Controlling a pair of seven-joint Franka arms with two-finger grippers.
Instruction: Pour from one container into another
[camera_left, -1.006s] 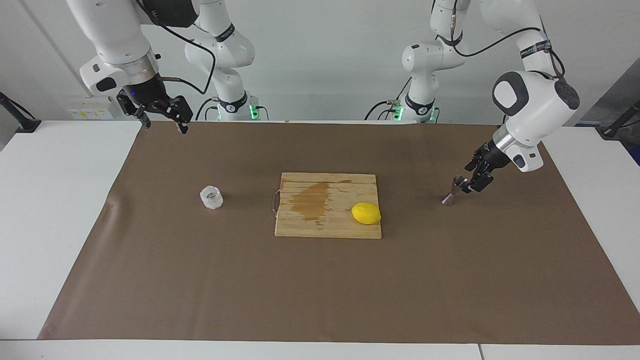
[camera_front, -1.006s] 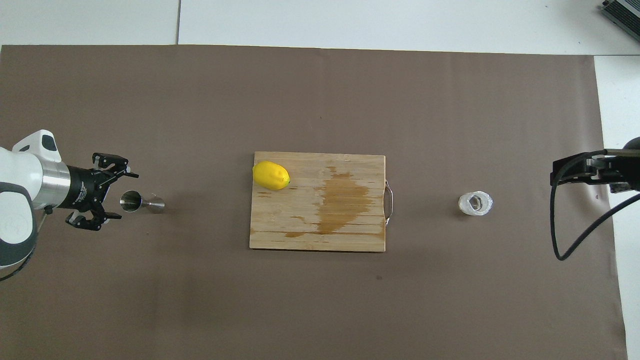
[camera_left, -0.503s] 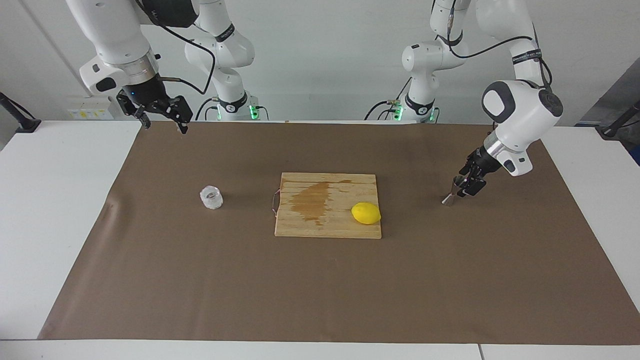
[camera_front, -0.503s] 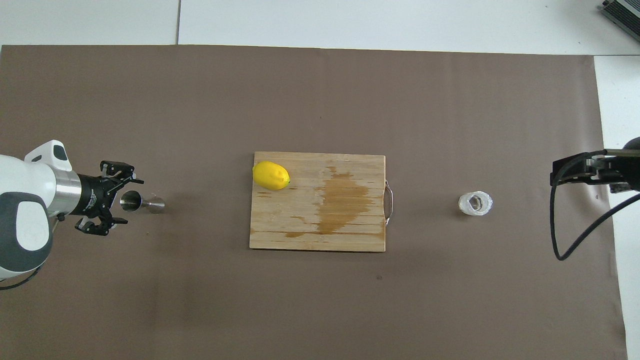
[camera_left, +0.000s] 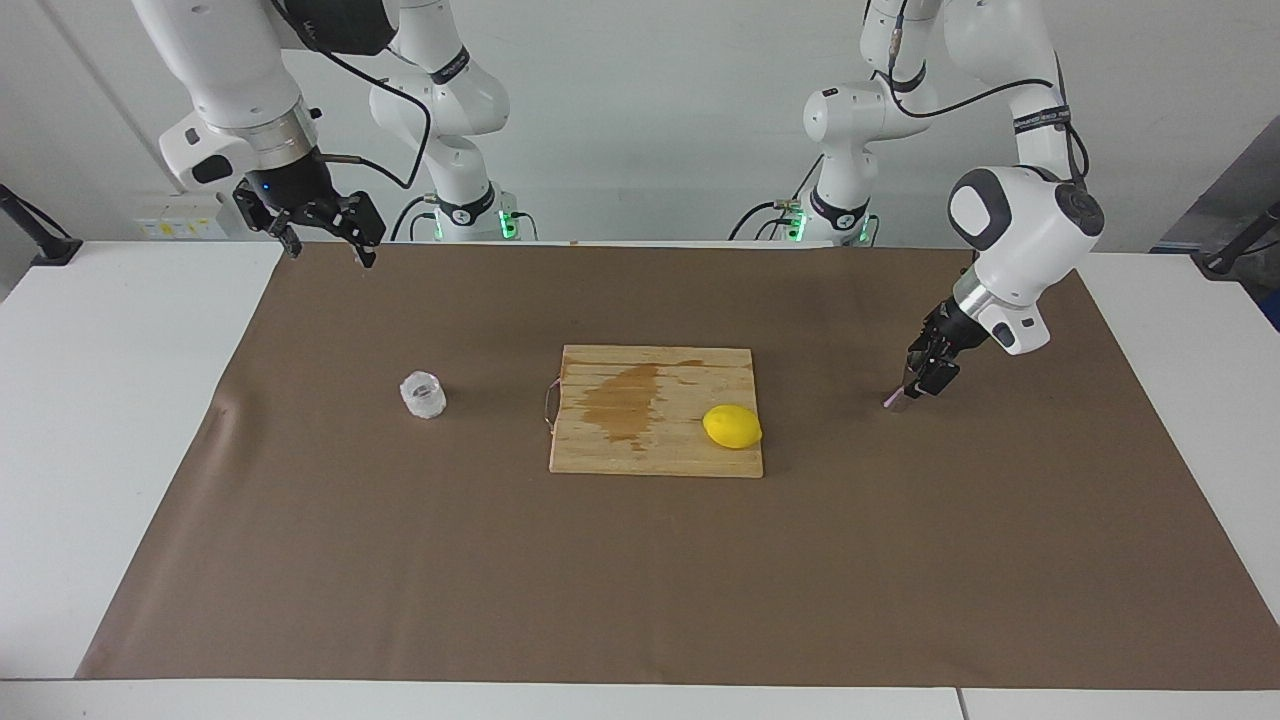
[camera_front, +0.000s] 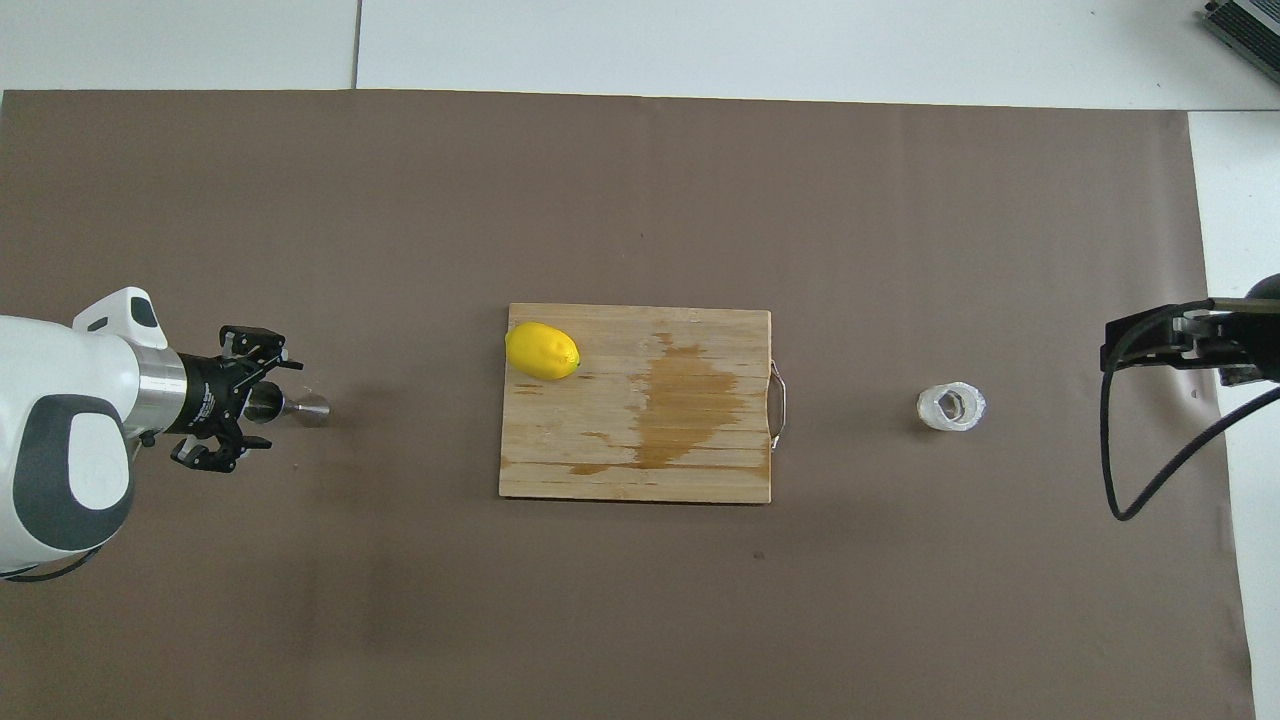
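Note:
The small clear textured glass cup (camera_left: 423, 394) stands upright on the brown mat toward the right arm's end, and it also shows in the overhead view (camera_front: 951, 406). The silvery hourglass jigger (camera_front: 303, 407) stands toward the left arm's end, mostly hidden by the hand in the facing view (camera_left: 892, 400). My left gripper (camera_front: 260, 405) is low at the jigger (camera_left: 925, 376), open, with its fingers on either side of the jigger's upper cone. My right gripper (camera_left: 322, 240) waits open and empty in the air over the mat's edge at the right arm's end.
A wooden cutting board (camera_left: 655, 455) with a wet stain lies mid-table, and a yellow lemon (camera_left: 732, 426) sits on it toward the left arm's end. Both show in the overhead view, the board (camera_front: 640, 480) and the lemon (camera_front: 541, 351). A brown mat (camera_left: 640, 580) covers the table.
My left gripper has moved in toward the jigger, so its open fingers now straddle the upper cone. The right arm, cup, board and lemon have not moved.

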